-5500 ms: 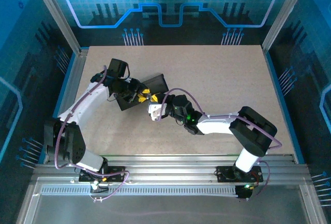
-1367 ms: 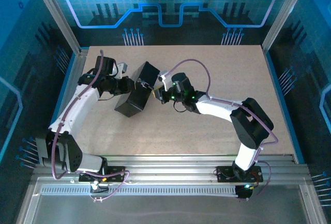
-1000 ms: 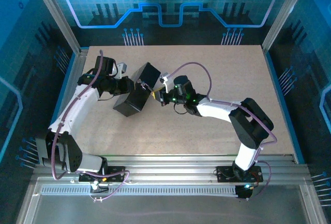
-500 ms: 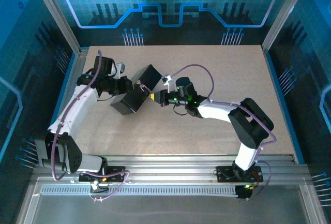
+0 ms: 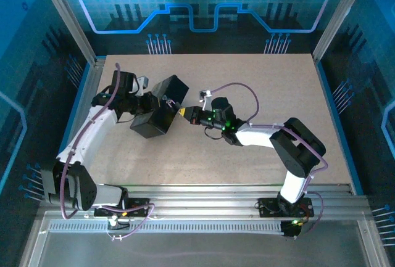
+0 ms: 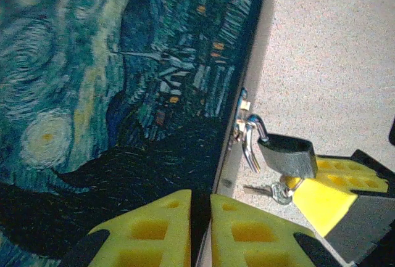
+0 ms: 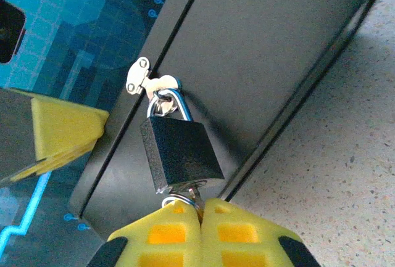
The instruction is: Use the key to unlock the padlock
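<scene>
Mid-frame, the padlock [image 7: 182,153] sits just above the right gripper [image 7: 202,208], pinched on what seems the key [image 7: 192,194]; left gripper [image 6: 200,224] clamps the box [image 6: 92,94].

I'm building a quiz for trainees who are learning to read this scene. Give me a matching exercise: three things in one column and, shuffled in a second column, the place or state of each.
Column one
1. dark squarish padlock with a thin silvery shackle
2. tiny pale silvery metal key
3. large black box with a blue-and-yellow swirly painted lid

Column two
a. clamped at its edge by the left gripper
b. hanging by its shackle from the small metal hasp on the box
c. pinched by the right gripper at the padlock's underside

Pairs: 1-b, 2-c, 3-a
</scene>
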Tool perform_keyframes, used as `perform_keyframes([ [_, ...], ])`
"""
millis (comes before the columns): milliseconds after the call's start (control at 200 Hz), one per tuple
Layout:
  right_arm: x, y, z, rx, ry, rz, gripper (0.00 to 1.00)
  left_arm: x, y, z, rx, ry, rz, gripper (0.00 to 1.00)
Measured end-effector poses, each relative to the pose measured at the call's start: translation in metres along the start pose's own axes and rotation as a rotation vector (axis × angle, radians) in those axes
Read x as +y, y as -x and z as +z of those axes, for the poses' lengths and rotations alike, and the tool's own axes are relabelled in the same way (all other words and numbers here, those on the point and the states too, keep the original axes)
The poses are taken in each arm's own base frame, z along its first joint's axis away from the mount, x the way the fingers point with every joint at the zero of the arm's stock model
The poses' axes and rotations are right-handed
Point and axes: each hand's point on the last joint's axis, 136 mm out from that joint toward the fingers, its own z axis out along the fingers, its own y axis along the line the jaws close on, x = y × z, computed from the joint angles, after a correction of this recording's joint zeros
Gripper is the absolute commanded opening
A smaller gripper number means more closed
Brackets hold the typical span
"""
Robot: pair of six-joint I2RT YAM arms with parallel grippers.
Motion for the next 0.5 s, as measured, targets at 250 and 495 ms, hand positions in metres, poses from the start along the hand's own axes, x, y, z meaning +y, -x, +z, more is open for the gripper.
perform_keyframes([
  [250,0.017,0.007,-0.001,-0.08,0.026,0.04,0.0,-0.022,-0.051,0.008,0.179,-0.069,-0.001,0.17],
  [495,0.057,0.017,0.0,-0.115,0.134,0.023,0.0,-0.018,-0.078,0.013,0.269,-0.071,-0.037,0.2],
])
